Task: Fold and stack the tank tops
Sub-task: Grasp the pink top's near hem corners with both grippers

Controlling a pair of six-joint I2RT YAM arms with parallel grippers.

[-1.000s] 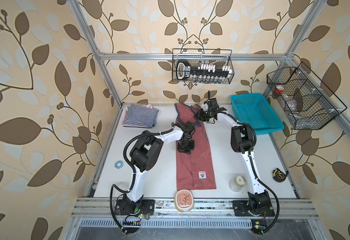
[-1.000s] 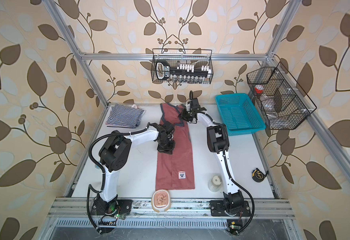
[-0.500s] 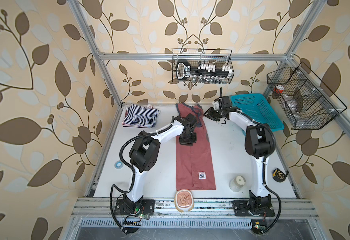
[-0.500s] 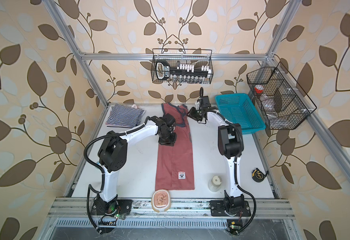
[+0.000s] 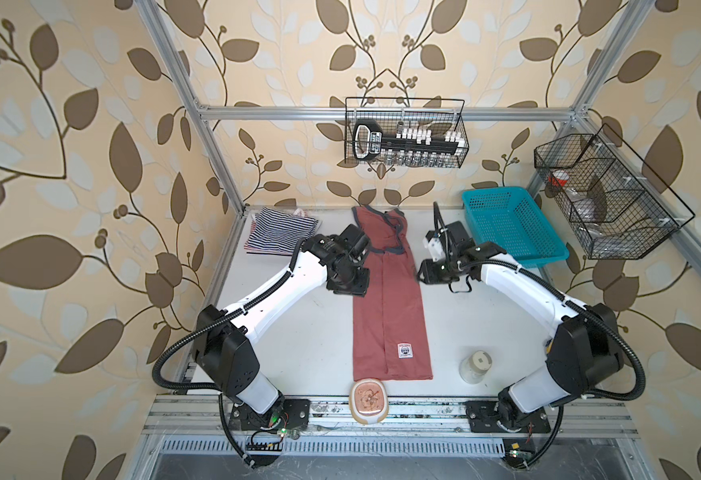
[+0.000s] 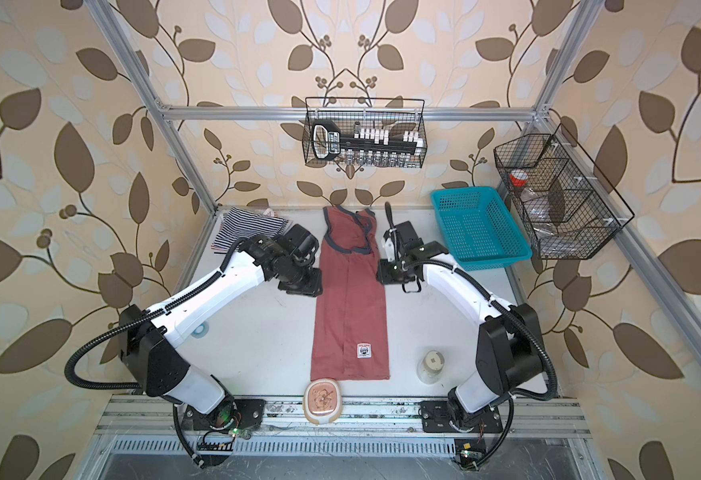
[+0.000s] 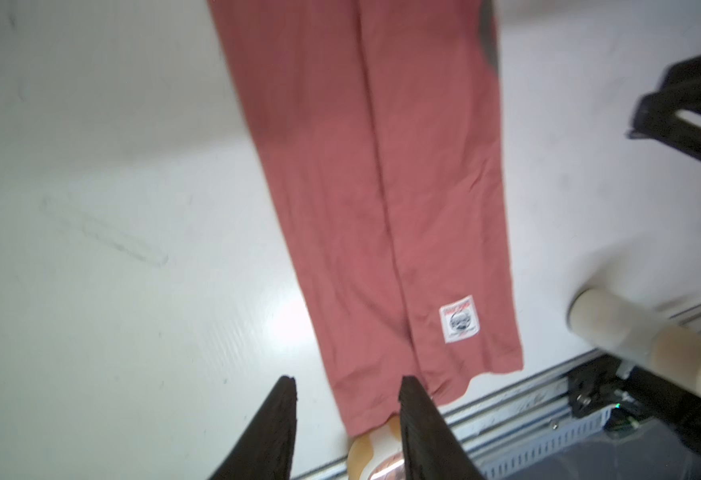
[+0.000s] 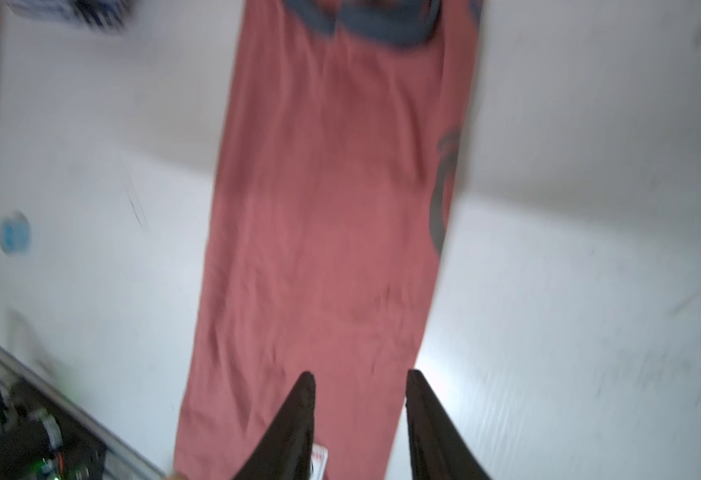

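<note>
The dusty red tank top (image 5: pixel 386 307) (image 6: pixel 350 307) lies in the middle of the table as a long narrow strip, dark-trimmed neck at the back and badge print near the front hem. The navy-and-white striped tank top (image 5: pixel 280 232) (image 6: pixel 249 228) lies folded at the back left, with a sliver of red-and-white striped cloth (image 5: pixel 301 212) showing behind it. My left gripper (image 5: pixel 350 291) (image 7: pixel 348 380) hovers at the strip's left edge, open and holding nothing. At the right edge my right gripper (image 5: pixel 423 274) (image 8: pixel 361 374) also stands open and empty.
A teal basket (image 5: pixel 510 226) stands at the back right. Near the front right is a small white jar (image 5: pixel 475 365), and a round tan thing (image 5: pixel 368 401) sits at the front edge just below the hem. A blue ring (image 6: pixel 201 330) lies left. Wire baskets (image 5: pixel 404 133) hang on the walls.
My left gripper has opened and slid off the red top to its left edge. The right gripper has drawn back from the neck end to the strip's right edge.
</note>
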